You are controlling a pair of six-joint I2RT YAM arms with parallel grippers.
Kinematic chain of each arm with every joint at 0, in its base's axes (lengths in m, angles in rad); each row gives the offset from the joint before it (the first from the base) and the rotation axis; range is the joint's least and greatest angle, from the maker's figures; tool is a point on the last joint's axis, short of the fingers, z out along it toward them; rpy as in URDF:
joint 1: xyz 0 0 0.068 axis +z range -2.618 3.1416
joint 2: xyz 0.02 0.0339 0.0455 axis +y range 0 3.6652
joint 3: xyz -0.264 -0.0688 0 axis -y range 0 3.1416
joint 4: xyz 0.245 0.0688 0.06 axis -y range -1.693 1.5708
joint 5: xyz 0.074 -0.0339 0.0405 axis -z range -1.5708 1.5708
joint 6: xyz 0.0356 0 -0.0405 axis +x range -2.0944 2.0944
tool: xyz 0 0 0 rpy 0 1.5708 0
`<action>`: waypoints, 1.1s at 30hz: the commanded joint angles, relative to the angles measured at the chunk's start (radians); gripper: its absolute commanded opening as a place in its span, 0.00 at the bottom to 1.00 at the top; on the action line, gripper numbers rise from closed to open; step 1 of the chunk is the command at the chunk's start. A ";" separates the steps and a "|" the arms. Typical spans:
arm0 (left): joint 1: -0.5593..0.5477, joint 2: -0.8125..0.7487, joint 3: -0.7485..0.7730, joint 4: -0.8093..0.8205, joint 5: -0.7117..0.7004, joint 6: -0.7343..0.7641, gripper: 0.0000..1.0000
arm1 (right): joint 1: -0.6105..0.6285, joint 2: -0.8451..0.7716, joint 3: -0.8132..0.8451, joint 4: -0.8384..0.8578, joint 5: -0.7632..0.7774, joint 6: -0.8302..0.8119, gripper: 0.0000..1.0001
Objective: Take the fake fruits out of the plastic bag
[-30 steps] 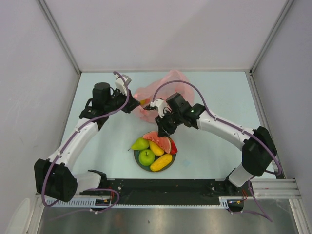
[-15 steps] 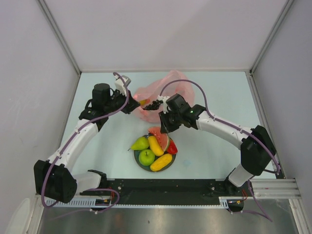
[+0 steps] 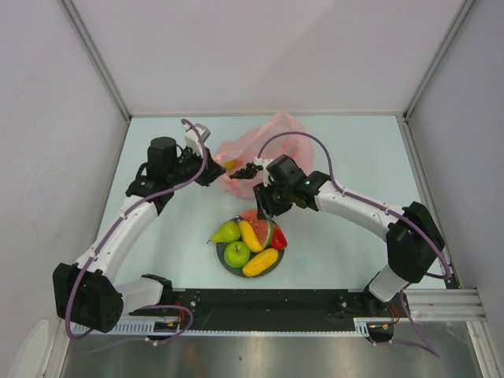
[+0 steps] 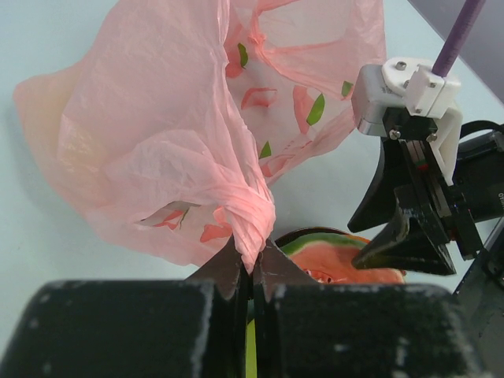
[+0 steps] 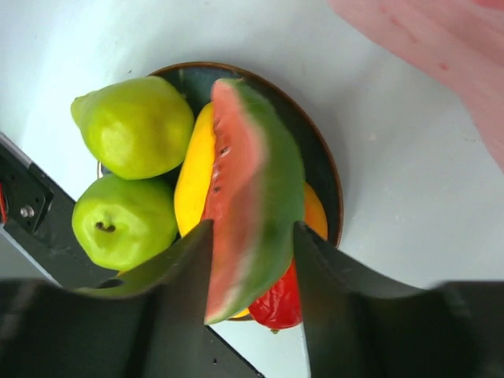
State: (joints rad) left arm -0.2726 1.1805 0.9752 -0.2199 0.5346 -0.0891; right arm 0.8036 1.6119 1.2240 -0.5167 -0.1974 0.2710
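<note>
Nearest the arm bases, on the pale table (image 3: 346,236): a dark round plate (image 5: 327,177), mostly covered by the fake fruits (image 3: 249,244) heaped on it. At its near side, a green apple (image 3: 236,253) and a long yellow piece (image 3: 261,262). Just behind, a green pear (image 3: 226,232) and a second yellow piece (image 5: 191,185), only its edge covered by the watermelon slice (image 5: 256,173). Below the slice, a red piece (image 5: 280,305), only partly showing, shape hard to make out. Directly over the plate, the right gripper (image 5: 253,230): straddles the slice with jaws parted partway, one finger on each side, the slice lying across the other fruit. Contact between pads and rind not discernible; fingers dark and blurred in the wrist view. Farther back and to the left, the left gripper (image 4: 253,272): pinches a twisted, bunched fold of the plastic bag (image 4: 165,134), jaws closed tight on it, film drawn taut toward the fingers. Rest of the bag beyond the plate, between the two wrists, spreading toward the back wall; crumpled, translucent pink with red and green print. Contents not discernible through the cloudy, crinkled folds. At the bag's near edge beside the left gripper in the overhead view, a small yellow-orange patch, too small to identify as fruit or print.
</note>
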 commanded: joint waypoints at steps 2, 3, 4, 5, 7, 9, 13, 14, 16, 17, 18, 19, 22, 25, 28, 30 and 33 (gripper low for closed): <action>0.004 -0.030 -0.007 0.016 0.005 -0.003 0.00 | 0.017 0.006 -0.004 0.027 -0.048 -0.033 0.61; 0.004 -0.027 -0.007 0.017 0.005 -0.003 0.00 | 0.019 0.005 -0.004 0.027 -0.048 -0.035 0.63; 0.004 -0.025 -0.007 0.017 0.007 -0.003 0.00 | 0.019 0.002 -0.004 0.029 -0.047 -0.036 0.65; 0.004 -0.024 -0.007 0.019 0.008 -0.003 0.01 | 0.017 -0.001 -0.004 0.029 -0.043 -0.038 0.68; 0.004 -0.021 -0.006 0.020 0.008 -0.004 0.00 | 0.014 -0.009 -0.004 0.030 -0.039 -0.039 0.68; 0.004 -0.016 -0.001 0.021 0.007 -0.003 0.00 | 0.006 -0.024 -0.004 0.034 -0.042 -0.042 0.68; 0.004 -0.015 -0.003 0.017 0.004 0.008 0.00 | -0.001 -0.050 0.005 0.040 -0.060 -0.078 0.69; 0.004 -0.015 -0.006 0.016 0.004 0.011 0.00 | 0.000 -0.052 0.005 0.035 -0.060 -0.087 0.69; 0.006 -0.016 -0.007 0.014 -0.001 0.018 0.00 | -0.015 -0.050 0.006 0.047 -0.062 -0.102 0.70; 0.006 -0.018 -0.006 0.010 -0.004 0.022 0.00 | -0.024 -0.050 0.008 0.053 -0.065 -0.111 0.70; 0.006 -0.019 -0.003 0.008 -0.007 0.028 0.00 | -0.032 -0.047 0.009 0.058 -0.071 -0.124 0.68; 0.004 -0.019 -0.001 0.007 -0.010 0.029 0.00 | -0.038 -0.043 0.011 0.063 -0.068 -0.174 0.65; 0.006 -0.010 0.017 0.005 -0.012 0.029 0.00 | -0.070 -0.014 0.009 0.037 -0.045 -0.295 0.56; 0.006 0.016 0.055 0.005 -0.007 0.025 0.00 | -0.133 0.032 0.009 -0.003 -0.046 -0.358 0.50; 0.006 0.031 0.085 0.005 -0.016 0.035 0.00 | -0.184 0.077 0.005 -0.014 -0.051 -0.430 0.49; 0.006 0.033 0.092 0.004 -0.021 0.045 0.00 | -0.199 0.124 0.005 -0.020 -0.062 -0.481 0.52; 0.006 0.024 0.089 -0.001 -0.024 0.051 0.01 | -0.208 0.169 0.005 0.016 -0.065 -0.507 0.56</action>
State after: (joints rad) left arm -0.2718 1.2160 1.0214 -0.2298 0.5220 -0.0681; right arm 0.5972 1.7351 1.2232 -0.5159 -0.2516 -0.1371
